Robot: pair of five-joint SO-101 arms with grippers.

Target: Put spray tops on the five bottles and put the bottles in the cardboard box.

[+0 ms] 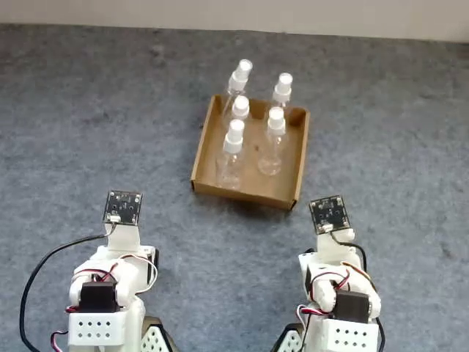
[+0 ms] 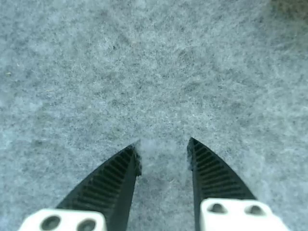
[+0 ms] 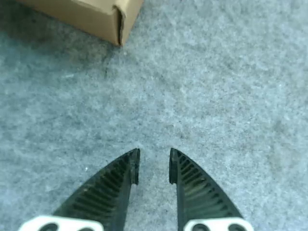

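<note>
Currently the left gripper (image 2: pixel 163 144) is seen with jaws apart and nothing between them, only the grey felt table cover (image 2: pixel 154 72) under the tips. The right gripper (image 3: pixel 154 156) is seen with a narrower gap between its jaws, also empty, over the same felt. A corner of the cardboard box (image 3: pixel 91 19) is caught near it, not touching.

In the high view the left arm (image 1: pixel 110 286) and right arm (image 1: pixel 341 293) are folded at the near table edge, both well apart from the bottles. The cardboard box (image 1: pixel 245 192) is set mid-table, beyond the arms.

Five clear bottles are counted upright in it, each fitted with a white spray top:
- far-left bottle (image 1: pixel 241 77)
- far-right bottle (image 1: pixel 282 86)
- middle bottle (image 1: pixel 239 111)
- near-right bottle (image 1: pixel 272 143)
- near-left bottle (image 1: pixel 231 161)

Bases of the two far ones are hidden behind the others, so their being inside the box is judged, not confirmed. No loose spray top or uncapped bottle is noted on the felt. The task is judged done or as good as done: all five capped, all five boxed, nothing gripped. No further step is judged to be left.
</note>
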